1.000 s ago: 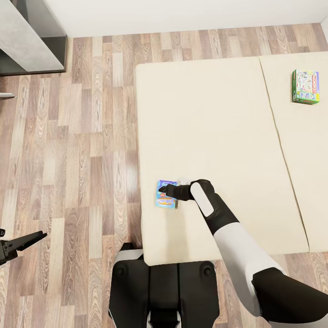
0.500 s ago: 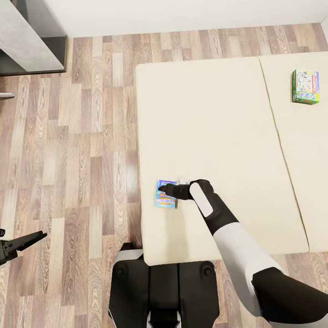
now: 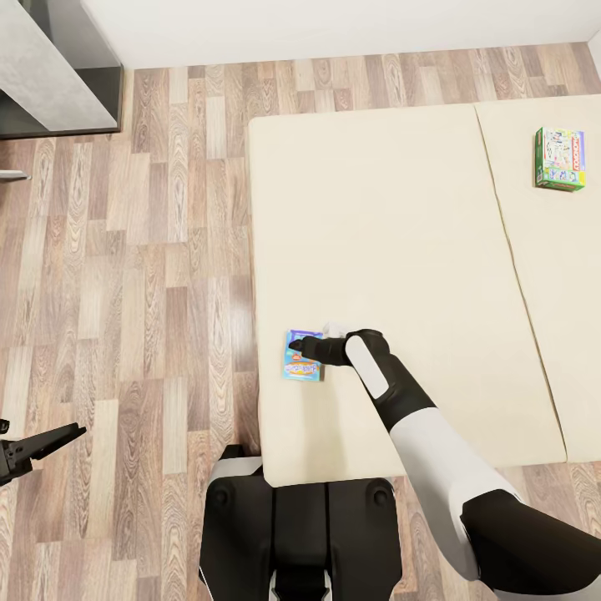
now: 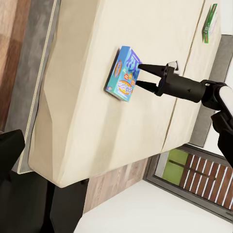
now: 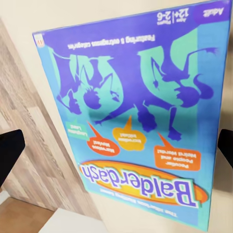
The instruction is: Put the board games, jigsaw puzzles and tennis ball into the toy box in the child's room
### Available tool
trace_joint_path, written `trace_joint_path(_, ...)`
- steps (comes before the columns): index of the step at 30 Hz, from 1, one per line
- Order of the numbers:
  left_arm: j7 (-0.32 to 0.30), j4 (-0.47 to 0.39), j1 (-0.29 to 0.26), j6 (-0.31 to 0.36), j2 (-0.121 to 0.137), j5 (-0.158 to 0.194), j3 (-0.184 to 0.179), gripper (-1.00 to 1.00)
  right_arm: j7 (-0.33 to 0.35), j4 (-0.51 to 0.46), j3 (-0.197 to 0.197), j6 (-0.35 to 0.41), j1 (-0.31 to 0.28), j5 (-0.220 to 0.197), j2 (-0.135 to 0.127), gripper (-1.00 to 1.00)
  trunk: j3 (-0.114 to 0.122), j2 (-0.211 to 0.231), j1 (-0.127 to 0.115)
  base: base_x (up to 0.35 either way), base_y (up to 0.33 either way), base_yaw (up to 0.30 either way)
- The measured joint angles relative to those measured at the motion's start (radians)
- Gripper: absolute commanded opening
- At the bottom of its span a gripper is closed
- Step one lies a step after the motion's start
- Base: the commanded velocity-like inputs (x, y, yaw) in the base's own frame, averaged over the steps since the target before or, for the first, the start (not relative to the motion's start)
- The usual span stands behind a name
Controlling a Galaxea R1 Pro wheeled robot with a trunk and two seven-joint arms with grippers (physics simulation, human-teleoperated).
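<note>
A blue-purple board game (image 3: 292, 367) lies flat near the front left corner of the bed (image 3: 392, 217). My right gripper (image 3: 299, 351) hovers right over it, open, with one finger toward each side of the box. In the left wrist view the two fingers of the right gripper (image 4: 139, 74) are at the right side of the box (image 4: 121, 73). The right wrist view shows the "Balderdash" cover (image 5: 136, 107) close up, with fingertips (image 5: 9, 148) at both edges. A green-edged board game (image 3: 559, 159) lies far right on the bed. My left gripper (image 3: 42, 442) hangs over the floor.
Wood-plank floor (image 3: 150, 250) runs along the bed's left side. A grey cabinet (image 3: 50, 67) stands at the back left by the white wall. A seam (image 3: 505, 217) splits the mattress in two. My dark base (image 3: 296, 534) stands against the bed's front edge.
My right gripper has crept slightly left together with the blue-purple board game. The left arm and the green-edged game have not moved.
</note>
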Motion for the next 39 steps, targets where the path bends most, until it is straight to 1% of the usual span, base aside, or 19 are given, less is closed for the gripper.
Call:
trace_joint_path(8, 0.0, -0.001, 0.0, 0.0, 0.0, 0.0, 0.0, 1.0, 0.003, 0.0, 0.002, -0.01, 0.0, -0.005, 0.0, 1.0, 0.0, 0.0, 0.0, 0.0, 0.0, 0.0)
trace_joint_path(16, 0.0, 0.0, 0.0, 0.0, 0.0, 0.0, 0.0, 1.0, 0.052, 0.0, 0.003, -0.013, 0.0, -0.025, 0.0, 1.0, 0.0, 0.0, 0.0, 0.0, 0.0, 0.0)
trace_joint_path(39, 0.0, -0.001, 0.0, 0.0, 0.0, 0.0, 0.0, 1.0, 0.06, 0.026, 0.004, -0.033, 0.0, -0.027, 0.0, 1.0, 0.0, 0.0, 0.0, 0.0, 0.0, 0.0)
